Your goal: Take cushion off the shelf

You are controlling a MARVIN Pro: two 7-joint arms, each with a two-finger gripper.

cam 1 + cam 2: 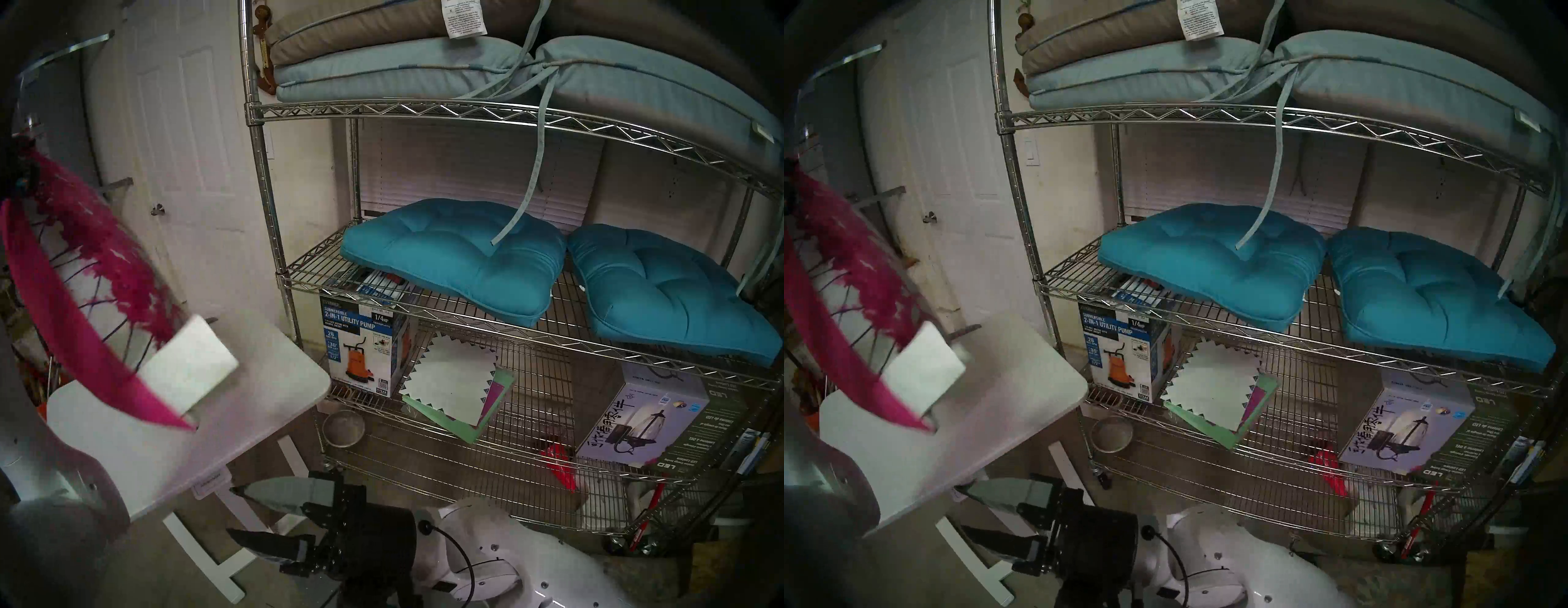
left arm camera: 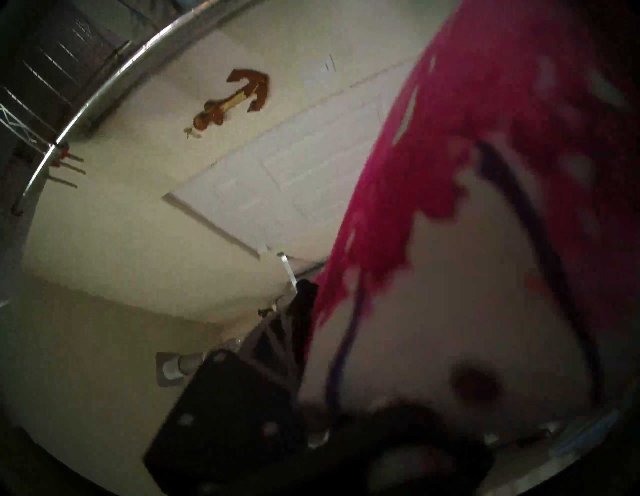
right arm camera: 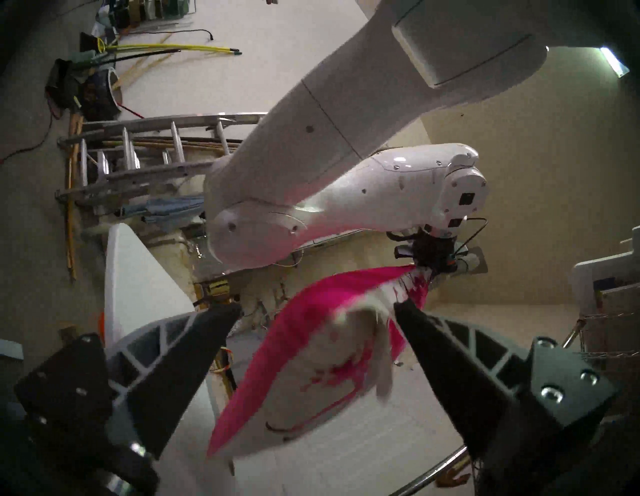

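- The plump white-and-magenta splattered cushion (image 1: 91, 297) hung clear of the chrome wire shelf (image 1: 466, 114), above the white surface (image 1: 237, 407)
- Left fingers (image 3: 427, 268) pinched its corner; right fingers (image 1: 254, 516) gaped, empty
- It looked light, soft and floppy; a corner grip suited it

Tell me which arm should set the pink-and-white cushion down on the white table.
Left. Its pincer is shut on the cushion's corner, which hangs over the white table. The right pincer is open, empty and lower, beside the table's edge.
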